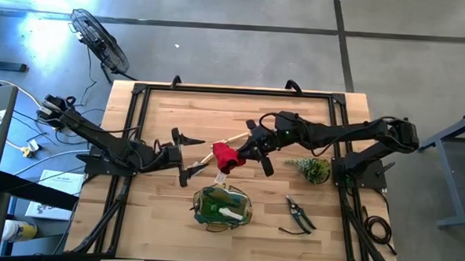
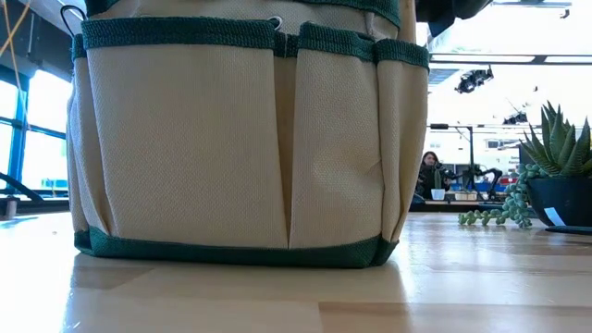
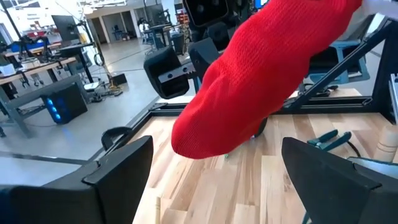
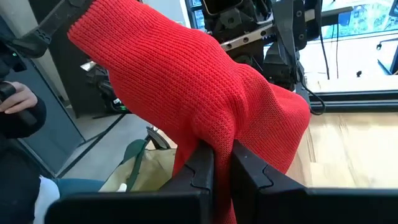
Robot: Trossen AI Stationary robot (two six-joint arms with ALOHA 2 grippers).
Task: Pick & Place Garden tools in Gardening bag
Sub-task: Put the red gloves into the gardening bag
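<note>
A red knitted glove (image 1: 225, 158) hangs above the middle of the table, with my right gripper (image 1: 242, 153) shut on it. My left gripper (image 1: 186, 155) stands open just left of the glove and faces it; in the left wrist view the glove (image 3: 249, 81) hangs ahead of the open fingers, apart from them. The gardening bag (image 1: 222, 207), beige with green trim, stands upright on its base near the front edge, with a green-and-white item inside. A wooden-handled tool (image 1: 206, 155) lies on the table under the glove. Green-handled pruning shears (image 1: 299, 215) lie at the front right. My right gripper pinches a fold of the red glove (image 4: 219, 138) between its two shut fingers (image 4: 200, 163). The fingers come about level from the table's right side. The glove is lifted clear of the table, bulging above the fingers and draping down past them, slack.
A potted green plant (image 1: 314, 169) stands right of centre beside my right arm, and shows in the low view (image 2: 555, 176). A black frame (image 1: 140, 91) runs round the tabletop. A person's hand (image 4: 15, 99) shows beyond the table.
</note>
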